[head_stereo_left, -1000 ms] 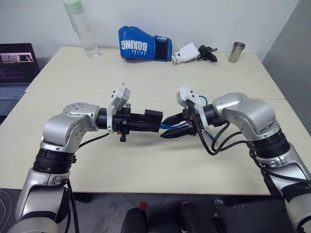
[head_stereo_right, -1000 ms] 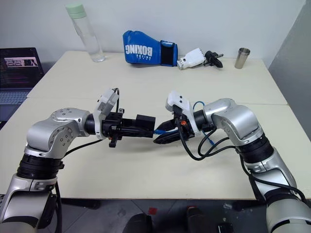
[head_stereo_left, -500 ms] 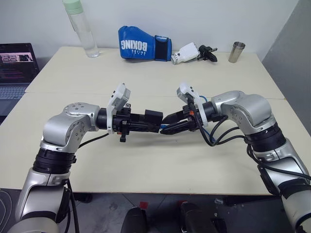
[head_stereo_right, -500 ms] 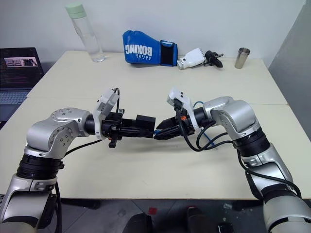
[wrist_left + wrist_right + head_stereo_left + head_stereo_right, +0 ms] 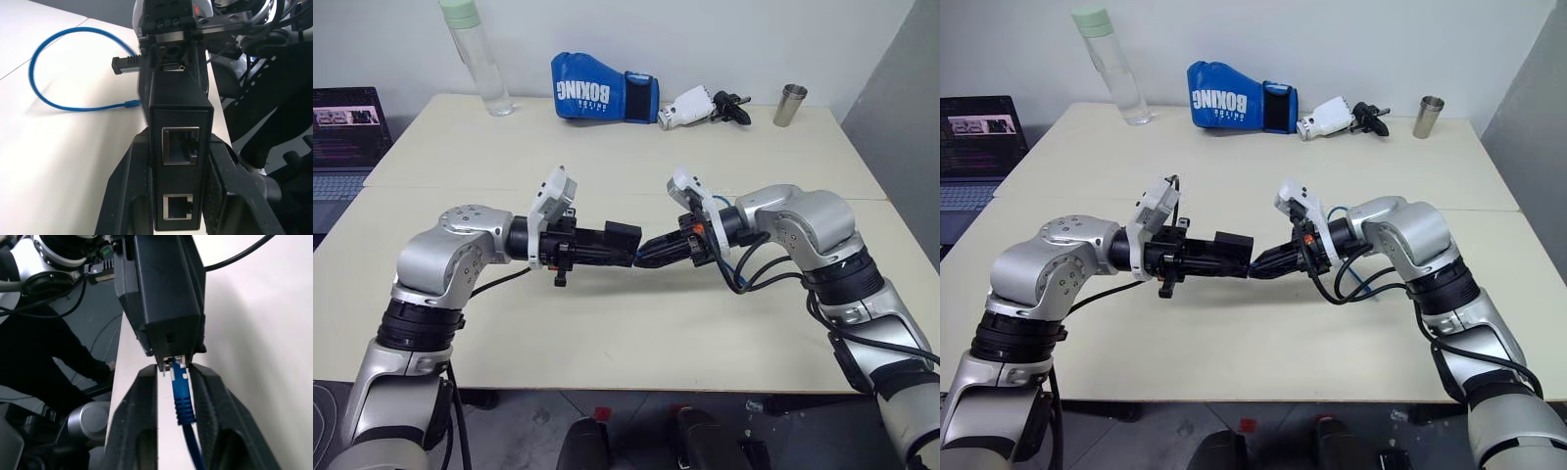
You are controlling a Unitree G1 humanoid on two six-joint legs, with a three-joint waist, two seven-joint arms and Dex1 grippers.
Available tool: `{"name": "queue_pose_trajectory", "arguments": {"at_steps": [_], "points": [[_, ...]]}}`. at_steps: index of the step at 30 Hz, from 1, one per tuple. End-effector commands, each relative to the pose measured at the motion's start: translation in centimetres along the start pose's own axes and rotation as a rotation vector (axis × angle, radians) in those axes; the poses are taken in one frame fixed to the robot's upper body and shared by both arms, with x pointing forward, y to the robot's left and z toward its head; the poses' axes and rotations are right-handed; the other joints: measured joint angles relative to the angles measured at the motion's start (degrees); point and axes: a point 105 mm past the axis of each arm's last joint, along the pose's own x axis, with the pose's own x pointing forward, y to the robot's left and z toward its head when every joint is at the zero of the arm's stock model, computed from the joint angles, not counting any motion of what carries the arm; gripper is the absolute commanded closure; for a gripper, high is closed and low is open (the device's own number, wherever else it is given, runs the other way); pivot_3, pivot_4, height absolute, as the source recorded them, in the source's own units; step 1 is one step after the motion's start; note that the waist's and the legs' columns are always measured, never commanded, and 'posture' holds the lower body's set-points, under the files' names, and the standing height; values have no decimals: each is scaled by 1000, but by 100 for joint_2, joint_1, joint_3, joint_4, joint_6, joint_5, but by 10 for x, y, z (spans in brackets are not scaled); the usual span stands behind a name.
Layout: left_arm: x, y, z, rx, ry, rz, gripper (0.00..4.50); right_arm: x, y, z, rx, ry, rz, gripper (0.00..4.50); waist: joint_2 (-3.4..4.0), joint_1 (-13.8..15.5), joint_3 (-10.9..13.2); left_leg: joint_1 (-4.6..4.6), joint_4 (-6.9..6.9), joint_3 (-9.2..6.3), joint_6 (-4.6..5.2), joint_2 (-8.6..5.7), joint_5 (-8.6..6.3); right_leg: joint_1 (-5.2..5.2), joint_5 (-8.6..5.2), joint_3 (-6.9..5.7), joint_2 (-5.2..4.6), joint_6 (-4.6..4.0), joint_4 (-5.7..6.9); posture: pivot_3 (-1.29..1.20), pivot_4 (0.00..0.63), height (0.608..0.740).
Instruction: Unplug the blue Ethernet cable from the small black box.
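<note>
My left hand (image 5: 625,249) is clamped on the small black box (image 5: 619,240), held above the tabletop (image 5: 607,323). My right hand (image 5: 644,258) is closing on the blue Ethernet cable (image 5: 181,394) at its plug, still seated in the box.

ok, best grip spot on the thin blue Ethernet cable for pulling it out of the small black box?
Take the thin blue Ethernet cable at its ribbed boot just behind the plug, approaching end-on to the small matte-black box. The boot sticks straight out of the port, and the right tool already straddles it.
</note>
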Motion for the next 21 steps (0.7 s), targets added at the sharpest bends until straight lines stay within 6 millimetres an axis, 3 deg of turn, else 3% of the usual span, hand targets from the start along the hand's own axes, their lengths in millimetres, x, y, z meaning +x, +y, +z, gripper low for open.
{"name": "queue_pose_trajectory", "arguments": {"at_steps": [1,13,21], "points": [[-2,-8,5,62,19,-29,3692,-6,6,15,-50,-17,11,4479,1,1,1,0,0,1,0,1,0,-1,0,0,0,0,0,0,150,740],[-4,-7,6,68,27,-26,3692,-9,8,7,-39,7,21,4479,1,0,1,0,-1,1,0,0,0,-1,0,0,0,0,0,0,150,740],[-24,-4,8,43,15,57,3692,-39,-18,-58,34,121,-164,4481,0,6,1,-3,-1,1,1,-1,-1,0,0,1,-2,1,-9,0,150,740]]}}
